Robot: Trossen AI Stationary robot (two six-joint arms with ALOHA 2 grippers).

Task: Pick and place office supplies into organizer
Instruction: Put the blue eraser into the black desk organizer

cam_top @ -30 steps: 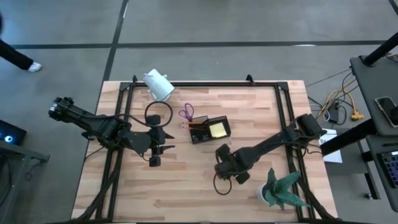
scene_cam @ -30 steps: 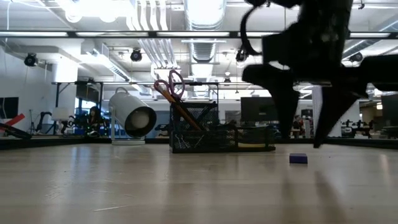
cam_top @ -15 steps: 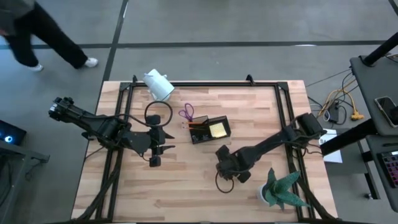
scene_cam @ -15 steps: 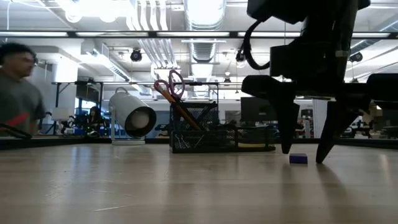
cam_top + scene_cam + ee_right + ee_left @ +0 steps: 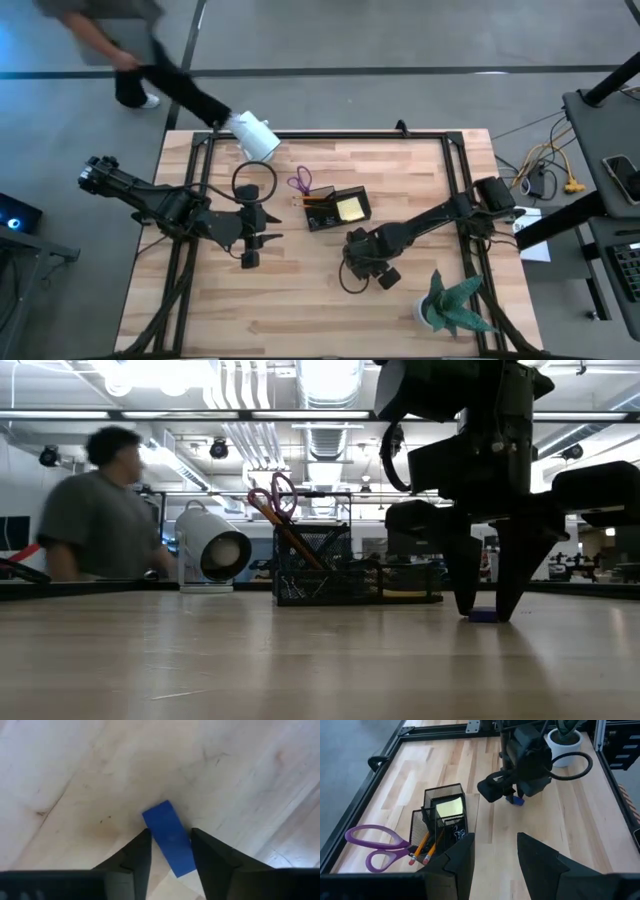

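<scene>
So the wooden table (image 5: 300, 300) took up most of the overhead shot, with black frame rails (image 5: 330, 134) running round its edges and a person (image 5: 95, 510) walking past along the far side. Left arm was parked over the table's left half, its gripper (image 5: 248, 250) hovering with the fingers (image 5: 460, 865) apart and nothing between them. Right arm reached in from the right edge and its gripper (image 5: 482, 610) was down at the tabletop, fingertips on the wood either side of a small blue block (image 5: 169, 837) — jaws close against both its sides, though I couldn't tell if they'd actually clamped it. That block sat on the table near the organizer (image 5: 335, 208), on the side closer to the front edge. The organizer itself was mid-table — purple-handled scissors (image 5: 375, 842) and orange pencils (image 5: 424, 851) stuck out of one compartment, yellow sticky-note pad (image 5: 449, 807) in the other. A white cylindrical lamp stood at the far edge, and a green plant (image 5: 452, 305) stood in the near right corner.
</scene>
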